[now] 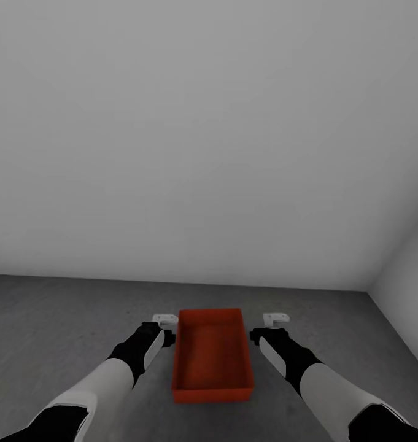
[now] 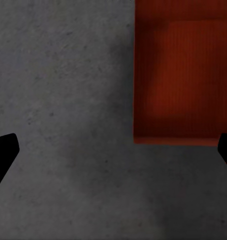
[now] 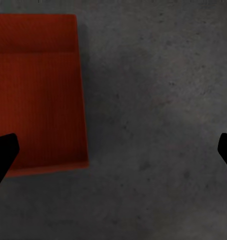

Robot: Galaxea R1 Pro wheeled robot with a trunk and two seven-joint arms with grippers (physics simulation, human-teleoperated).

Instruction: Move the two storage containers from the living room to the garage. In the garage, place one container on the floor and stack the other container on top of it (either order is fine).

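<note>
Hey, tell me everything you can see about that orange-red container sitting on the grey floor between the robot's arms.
The storage container is an orange-red, open-top rectangular bin with low, slightly flared walls and a matte, plastic-looking surface. It is empty and sits upright, flat on the dark grey speckled floor, its long side running away from the robot toward the plain pale wall. The left gripper and right gripper flank it, jaws open, neither touching it. No second container rests on it.

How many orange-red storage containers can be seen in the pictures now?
1. The one storage container sits on the grey concrete floor between the two arms, near the wall. A second could be nested inside or out of view; I cannot tell.
</note>
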